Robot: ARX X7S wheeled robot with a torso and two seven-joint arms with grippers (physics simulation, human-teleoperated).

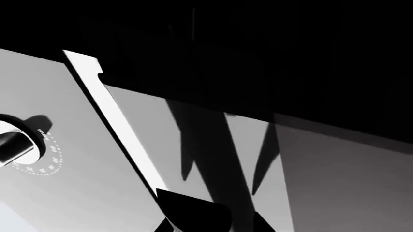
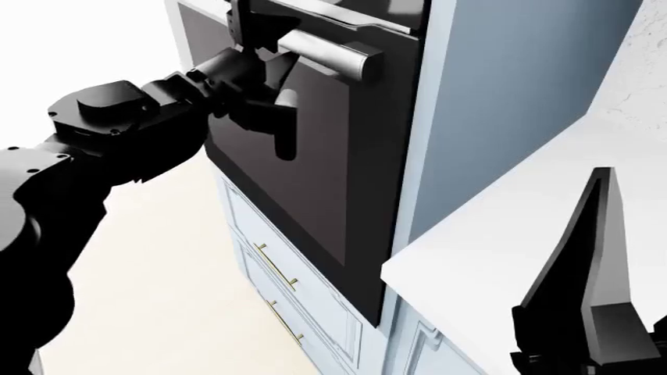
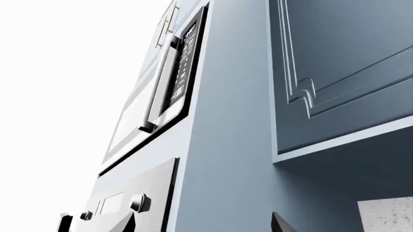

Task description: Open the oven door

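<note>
The left claw [image 2: 273,74] is up at the oven door [image 2: 312,180], which fills the upper middle of the head view as a glossy black panel set in a tall pale-blue cabinet column [image 2: 490,101]. The silver bar handle [image 2: 333,53] runs along the door's top edge, and the left claw sits partway along that bar, with one black finger [image 2: 283,129] hanging down over the glass and another part reaching up above the bar. The arm's dark bulk hides the contact in the head view, so I cannot tell whether the claw is clenched on the bar or released.

In the left wrist view a bright silver strip [image 1: 119,125] crosses a grey panel, with a round knob [image 1: 19,142] and dial marks close by; the fingertips show only as dark wedges at the edge.

The right claw [image 2: 589,312] hangs over the white tabletop [image 2: 501,234] at the near right, well apart from the door. Its tips are cut off, so I cannot tell its state.

Below the door are pale-blue drawers [image 2: 281,281] with brass pulls.
</note>
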